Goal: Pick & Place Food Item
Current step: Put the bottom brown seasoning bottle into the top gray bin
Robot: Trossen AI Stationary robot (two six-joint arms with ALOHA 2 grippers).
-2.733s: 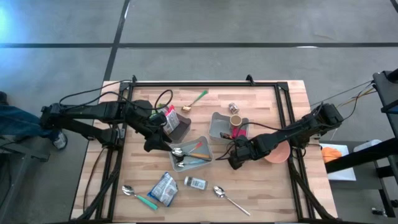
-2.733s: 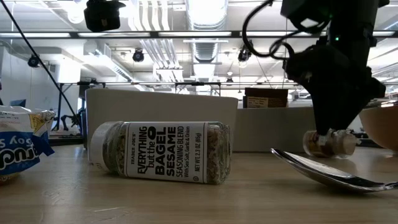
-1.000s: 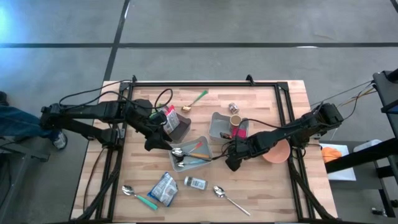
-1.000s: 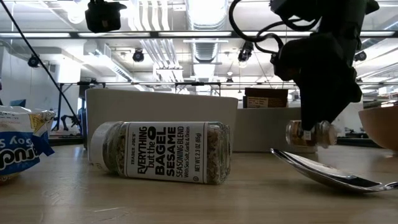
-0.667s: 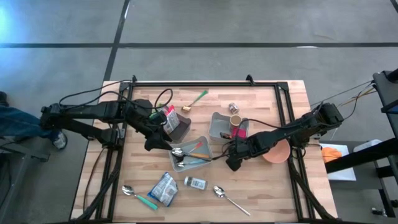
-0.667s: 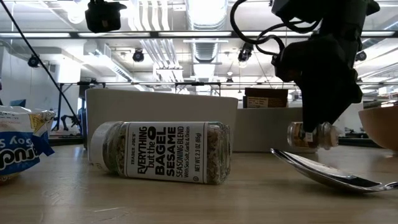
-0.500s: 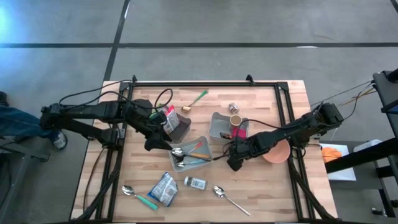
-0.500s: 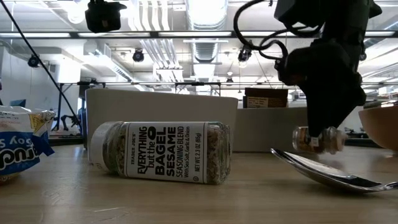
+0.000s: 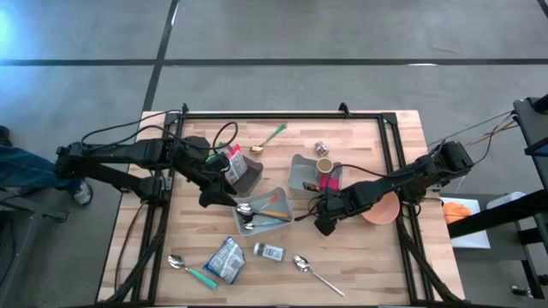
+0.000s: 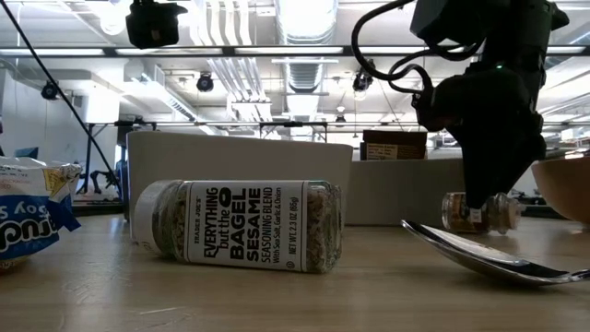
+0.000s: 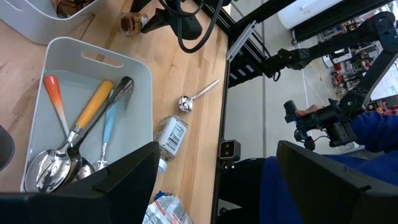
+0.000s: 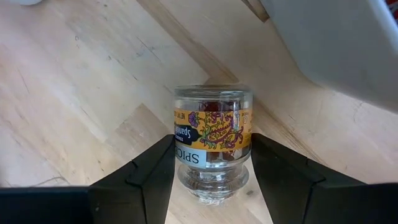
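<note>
Lower now than before, spice jar (image 12: 212,144) clamped between right gripper (image 12: 211,171) fingers.

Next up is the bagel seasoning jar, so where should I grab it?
Grip the seasoning jar across its round body, mid-label, coming straight down from above. It lies on its side on the table, so the cap end offers no upright hold, and nothing touches its long sides.

Two matte-black jointed arms; looping black cables; broad, dark, flat-sided end effector fingers (image 12: 147,179)
</note>
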